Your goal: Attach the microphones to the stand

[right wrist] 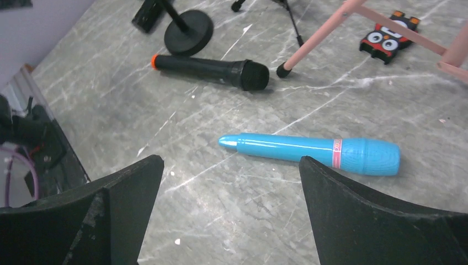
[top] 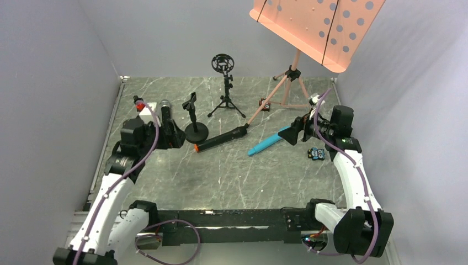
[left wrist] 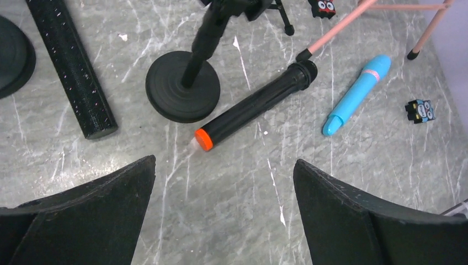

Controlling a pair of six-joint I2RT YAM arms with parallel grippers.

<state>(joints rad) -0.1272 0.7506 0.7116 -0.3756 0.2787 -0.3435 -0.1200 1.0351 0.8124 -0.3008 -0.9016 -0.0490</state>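
The cyan-blue microphone [top: 269, 142] [right wrist: 314, 150] lies flat right of centre, just ahead of my open right gripper [top: 291, 133] [right wrist: 232, 160], whose fingers do not touch it. A black microphone with an orange end [top: 221, 139] [left wrist: 256, 105] [right wrist: 209, 69] lies at mid-table beside a round-base stand [top: 196, 131] [left wrist: 182, 85] with a clip on top. The silver-mesh-head microphone [top: 165, 110] lies at the left, its black handle [left wrist: 72, 66] beside my open left gripper [top: 172, 135] [left wrist: 224, 163]. A tripod stand with a ring mount [top: 223, 66] stands at the back.
A pink music stand [top: 314, 27] spreads its legs [top: 287, 91] [right wrist: 320, 36] at the back right, one foot next to the black microphone's head. Small owl toys [top: 315, 153] [left wrist: 420, 110] [right wrist: 389, 36] lie near the right arm. A dark round object [left wrist: 11, 55] sits far left.
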